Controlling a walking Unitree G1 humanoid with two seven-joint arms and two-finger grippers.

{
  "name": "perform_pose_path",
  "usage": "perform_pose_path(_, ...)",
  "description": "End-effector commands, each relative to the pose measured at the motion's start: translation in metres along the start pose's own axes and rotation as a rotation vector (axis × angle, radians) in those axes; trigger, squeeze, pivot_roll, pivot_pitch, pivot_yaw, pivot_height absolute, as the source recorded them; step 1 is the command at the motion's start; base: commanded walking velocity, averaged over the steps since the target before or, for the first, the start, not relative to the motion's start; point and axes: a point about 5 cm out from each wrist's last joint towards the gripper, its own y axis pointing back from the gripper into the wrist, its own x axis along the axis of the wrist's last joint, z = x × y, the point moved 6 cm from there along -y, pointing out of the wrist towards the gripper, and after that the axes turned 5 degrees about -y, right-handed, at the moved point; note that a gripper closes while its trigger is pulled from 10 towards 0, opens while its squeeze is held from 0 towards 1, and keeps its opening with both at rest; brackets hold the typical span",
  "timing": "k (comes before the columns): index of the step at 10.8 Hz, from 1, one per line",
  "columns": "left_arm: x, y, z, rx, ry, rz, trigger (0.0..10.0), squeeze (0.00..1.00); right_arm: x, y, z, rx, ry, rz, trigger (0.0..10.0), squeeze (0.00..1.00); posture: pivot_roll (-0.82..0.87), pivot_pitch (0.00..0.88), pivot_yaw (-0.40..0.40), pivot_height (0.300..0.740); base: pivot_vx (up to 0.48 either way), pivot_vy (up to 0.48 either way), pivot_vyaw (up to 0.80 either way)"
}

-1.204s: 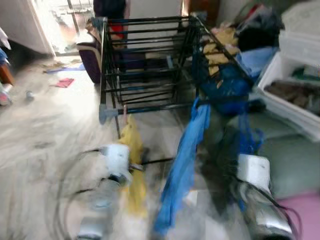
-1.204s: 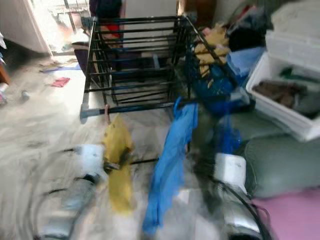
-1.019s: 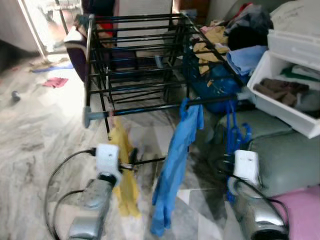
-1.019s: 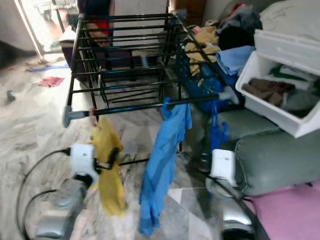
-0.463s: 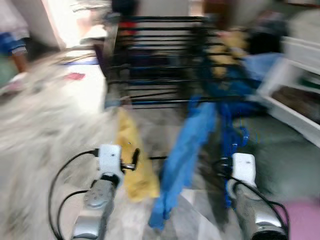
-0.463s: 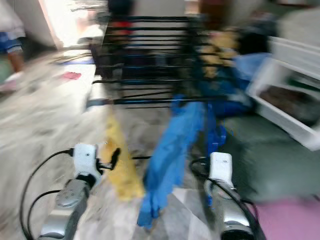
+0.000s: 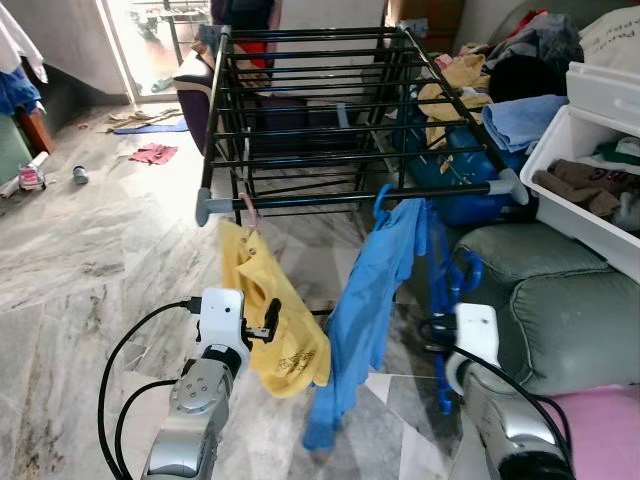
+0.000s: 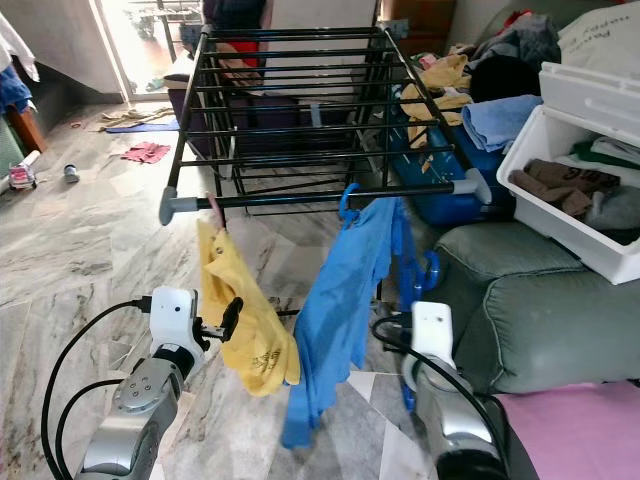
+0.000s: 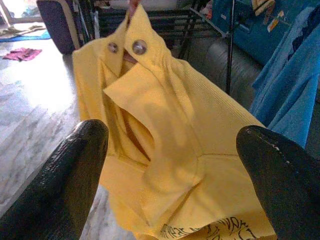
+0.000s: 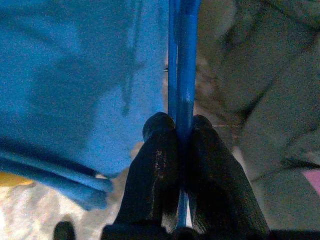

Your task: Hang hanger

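My right gripper point(image 10: 176, 131) was clamped on one blue hanger point(image 10: 181, 65), low beside the sofa point(image 7: 545, 300). My left gripper point(image 9: 170, 165) stood open before one yellow shirt point(image 7: 268, 310) — one of two garments, with a blue shirt point(image 7: 375, 300), hanging off the drying rack point(image 7: 330, 120).

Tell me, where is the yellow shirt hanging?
The yellow shirt hangs from the near rail of the black drying rack, toward its left end, with the blue shirt on its right. The left gripper is just in front of it.
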Motion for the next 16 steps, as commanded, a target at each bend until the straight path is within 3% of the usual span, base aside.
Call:
perform_pose_path(1, 0.000, -0.002, 0.000, 0.004, -0.013, -0.010, 10.0, 0.00, 0.006, -0.002, -0.014, 0.050, 0.006, 0.003, 10.0, 0.00, 0.01, 0.000, -0.004, 0.740, 0.000, 0.000, 0.00)
perform_pose_path(3, -0.003, -0.002, 0.002, 0.001, -0.020, -0.027, 10.0, 0.00, 0.008, -0.003, -0.050, 0.177, 0.012, -0.009, 10.0, 0.00, 0.01, 0.000, -0.006, 0.740, 0.000, 0.000, 0.00)
perform_pose_path(7, -0.005, -0.003, 0.004, -0.005, -0.021, -0.037, 10.0, 0.00, 0.011, -0.001, -0.083, 0.262, 0.012, -0.016, 10.0, 0.00, 0.00, 0.000, -0.005, 0.740, 0.000, 0.000, 0.00)
perform_pose_path(11, -0.007, -0.004, 0.004, -0.001, -0.020, -0.043, 10.0, 0.00, 0.010, 0.000, -0.097, 0.302, 0.009, -0.028, 10.0, 0.00, 0.00, 0.000, -0.009, 0.740, 0.000, 0.000, 0.00)
perform_pose_path(13, -0.006, -0.005, 0.005, -0.001, -0.021, -0.041, 10.0, 0.00, 0.007, 0.004, -0.112, 0.370, 0.017, -0.047, 10.0, 0.00, 0.01, 0.000, -0.011, 0.740, 0.000, 0.000, 0.00)
perform_pose_path(16, -0.005, -0.007, 0.006, -0.004, -0.022, -0.039, 10.0, 0.00, 0.000, 0.007, -0.120, 0.409, 0.073, -0.059, 10.0, 0.00, 0.01, 0.000, -0.010, 0.740, 0.000, 0.000, 0.00)
